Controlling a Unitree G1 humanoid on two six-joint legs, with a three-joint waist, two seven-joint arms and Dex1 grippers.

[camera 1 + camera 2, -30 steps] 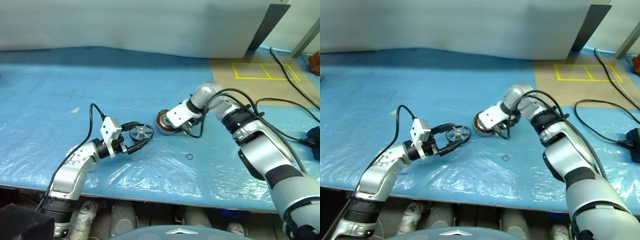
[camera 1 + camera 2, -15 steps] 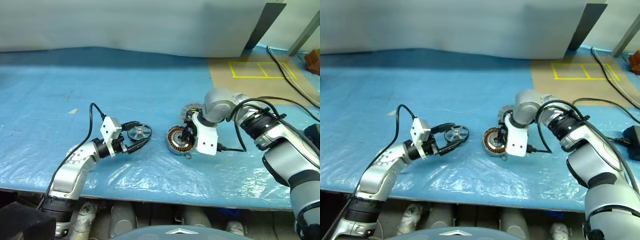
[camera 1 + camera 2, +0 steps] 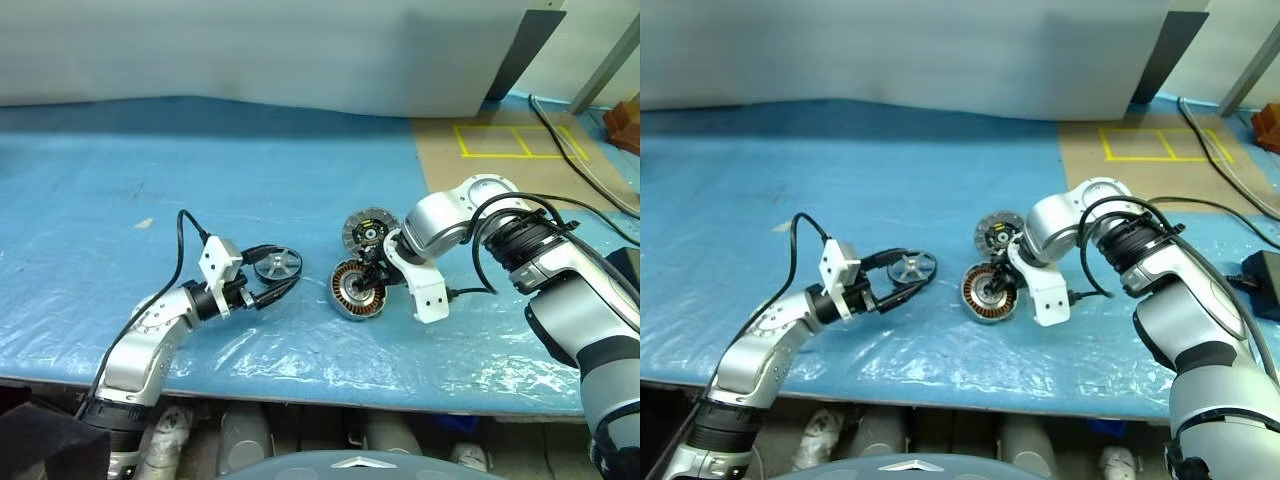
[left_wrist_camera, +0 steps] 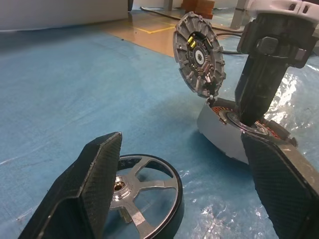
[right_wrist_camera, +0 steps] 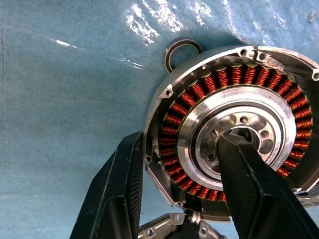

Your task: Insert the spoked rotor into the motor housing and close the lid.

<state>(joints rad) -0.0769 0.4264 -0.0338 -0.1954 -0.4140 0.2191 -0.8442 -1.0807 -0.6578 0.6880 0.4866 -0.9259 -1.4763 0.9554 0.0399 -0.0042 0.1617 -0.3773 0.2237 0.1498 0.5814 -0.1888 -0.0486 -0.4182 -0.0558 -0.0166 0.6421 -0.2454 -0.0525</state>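
— Right gripper [image 5: 174, 199] first: what do we have? It points steeply down at the motor housing [image 3: 357, 290], and in its wrist view one finger sits in the housing's central hole while the other lies outside the wall, so the ring of copper windings is pinched between them. We read that as a grip on the housing.

— Agreed. The housing is tipped up on the blue sheet [image 3: 150, 150], its winding face turned toward us. And the lid [image 3: 366, 230]?

— It stands nearly upright just behind the housing, ribbed face with the yellow-green marks showing. From the left wrist view its lower edge meets the housing's rim; we cannot tell whether they are joined there. A small dark ring [image 5: 182, 53] lies on the sheet against the housing's outer wall.

— Left gripper [image 4: 194, 199]?

— Jaws spread wide, level with the sheet, clamping nothing. The spoked rotor [image 3: 278, 265] lies flat on the sheet between the two fingertips, well left of the housing.
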